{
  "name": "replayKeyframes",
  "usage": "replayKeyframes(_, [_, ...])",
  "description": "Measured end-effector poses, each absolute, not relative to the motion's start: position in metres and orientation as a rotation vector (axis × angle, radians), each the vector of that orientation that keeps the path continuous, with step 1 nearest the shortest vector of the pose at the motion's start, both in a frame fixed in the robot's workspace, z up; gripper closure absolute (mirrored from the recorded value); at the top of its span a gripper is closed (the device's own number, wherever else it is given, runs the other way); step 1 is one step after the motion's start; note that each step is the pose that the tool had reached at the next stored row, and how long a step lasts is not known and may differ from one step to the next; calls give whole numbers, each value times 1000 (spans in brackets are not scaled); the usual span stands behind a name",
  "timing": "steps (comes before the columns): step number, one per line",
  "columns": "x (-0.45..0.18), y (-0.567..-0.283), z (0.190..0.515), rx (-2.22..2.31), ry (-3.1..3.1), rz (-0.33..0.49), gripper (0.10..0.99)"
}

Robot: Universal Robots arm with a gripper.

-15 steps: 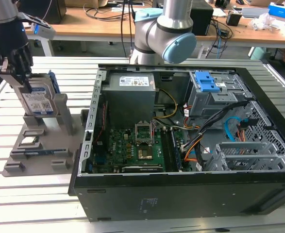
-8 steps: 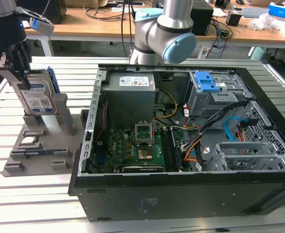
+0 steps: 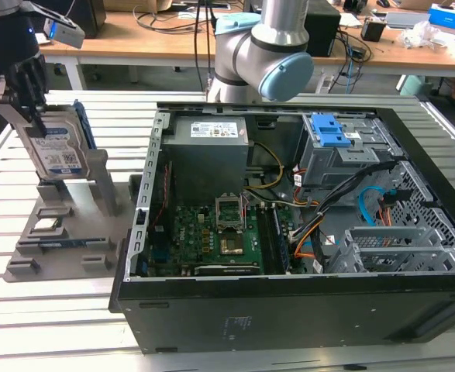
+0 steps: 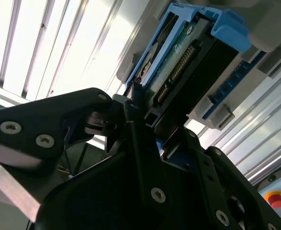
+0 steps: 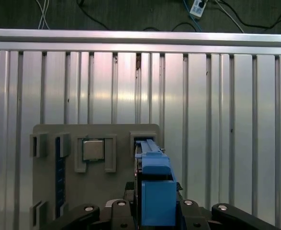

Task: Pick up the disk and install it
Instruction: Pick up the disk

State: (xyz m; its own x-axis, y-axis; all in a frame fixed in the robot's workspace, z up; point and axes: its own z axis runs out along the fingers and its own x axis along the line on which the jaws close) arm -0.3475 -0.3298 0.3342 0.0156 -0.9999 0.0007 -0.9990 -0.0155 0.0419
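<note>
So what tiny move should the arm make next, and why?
Probably a straight upward lift, once its grip is firm: the gripper sits at the top edge of the disk, which stands upright in a slot of the gray holder, so sideways pulling would likely jam it.

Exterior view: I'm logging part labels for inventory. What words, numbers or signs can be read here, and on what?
No text can be read.
On the flat silver disk in its blue plastic bracket, a white-and-blue barcode label: print too small.
On the grey metal power supply box, a white label: print too small.
On the black computer case, front panel, pale marks: blurred.
</note>
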Motion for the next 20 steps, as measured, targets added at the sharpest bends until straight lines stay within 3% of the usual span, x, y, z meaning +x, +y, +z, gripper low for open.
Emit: replayKeyframes(20, [-347, -329, 355, 2217, -2182, -45, 722])
